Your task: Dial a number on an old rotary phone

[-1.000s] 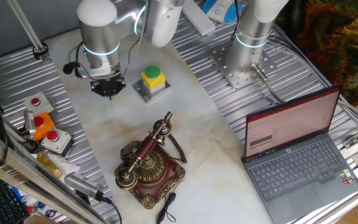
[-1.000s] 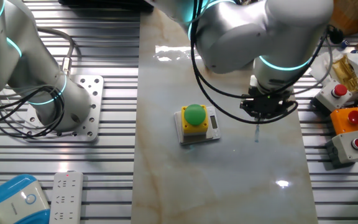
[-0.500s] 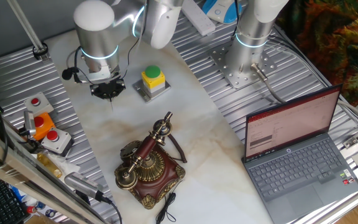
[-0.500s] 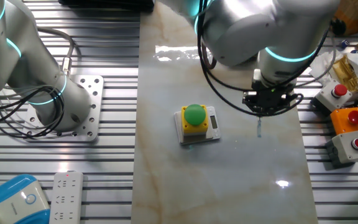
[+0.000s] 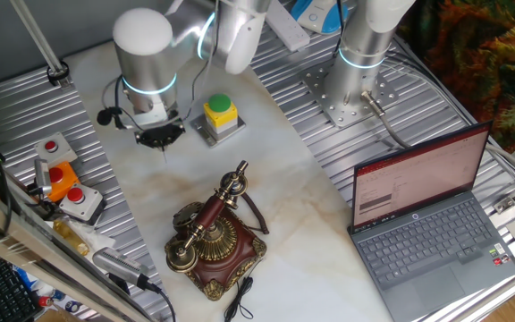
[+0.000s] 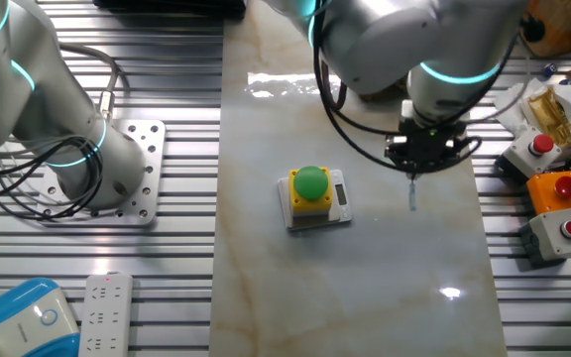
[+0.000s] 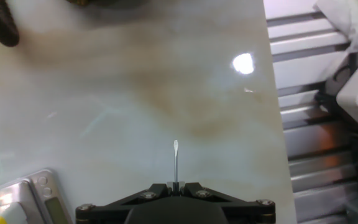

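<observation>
- Pale marble slab (image 5: 186,179) covers the middle of my bench, with ribbed metal decking (image 5: 418,116) on both sides of it.
- My gripper (image 5: 161,139) hangs over the far left part of the slab, fingers pointing down, above bare marble.
- My fingers are closed together on a thin pin (image 7: 175,163); in the hand view it sticks straight out from between them, pale tip forward, over plain stone.
- From the other fixed view the gripper (image 6: 422,154) hovers just right of the yellow box (image 6: 312,197) with its green button, not touching it; the pin (image 6: 412,194) points down at the slab.
- My phone (image 5: 213,237) sits at the near edge of the slab, well apart from my gripper: red-brown base with brass trim, handset (image 5: 211,215) lying on its cradle, slanting from near left to far right.
- Its black cord (image 5: 238,300) trails off the near side of the base.
- In the hand view only a dark blur at the top edge shows where the phone lies; I cannot make out the dial there.
- Grey boxes (image 5: 70,192) with red buttons sit on the decking to the left, beside an orange one.
- An open laptop (image 5: 427,224) stands on the right decking, screen lit.
- A second arm's base (image 5: 351,76) is bolted at the far right of the slab.
</observation>
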`<action>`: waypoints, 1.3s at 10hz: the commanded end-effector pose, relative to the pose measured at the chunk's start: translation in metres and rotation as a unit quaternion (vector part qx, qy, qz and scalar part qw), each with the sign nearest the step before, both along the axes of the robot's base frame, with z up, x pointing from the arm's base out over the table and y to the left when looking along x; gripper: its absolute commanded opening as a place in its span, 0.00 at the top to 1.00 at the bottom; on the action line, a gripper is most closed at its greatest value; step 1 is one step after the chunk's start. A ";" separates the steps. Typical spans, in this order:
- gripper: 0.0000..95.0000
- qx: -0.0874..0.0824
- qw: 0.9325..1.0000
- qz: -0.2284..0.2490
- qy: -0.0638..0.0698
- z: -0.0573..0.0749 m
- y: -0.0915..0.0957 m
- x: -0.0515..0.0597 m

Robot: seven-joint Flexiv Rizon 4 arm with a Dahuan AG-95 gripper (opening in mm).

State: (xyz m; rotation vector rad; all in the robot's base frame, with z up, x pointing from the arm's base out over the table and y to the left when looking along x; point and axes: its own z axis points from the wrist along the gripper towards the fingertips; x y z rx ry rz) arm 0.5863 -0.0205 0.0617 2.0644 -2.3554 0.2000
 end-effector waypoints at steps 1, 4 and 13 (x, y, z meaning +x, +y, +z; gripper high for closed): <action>1.00 0.000 1.000 0.008 0.004 0.001 0.001 0.000; 1.00 0.003 1.000 0.019 0.006 0.005 0.003 0.001; 1.00 -0.003 1.000 -0.008 -0.002 0.012 0.011 0.007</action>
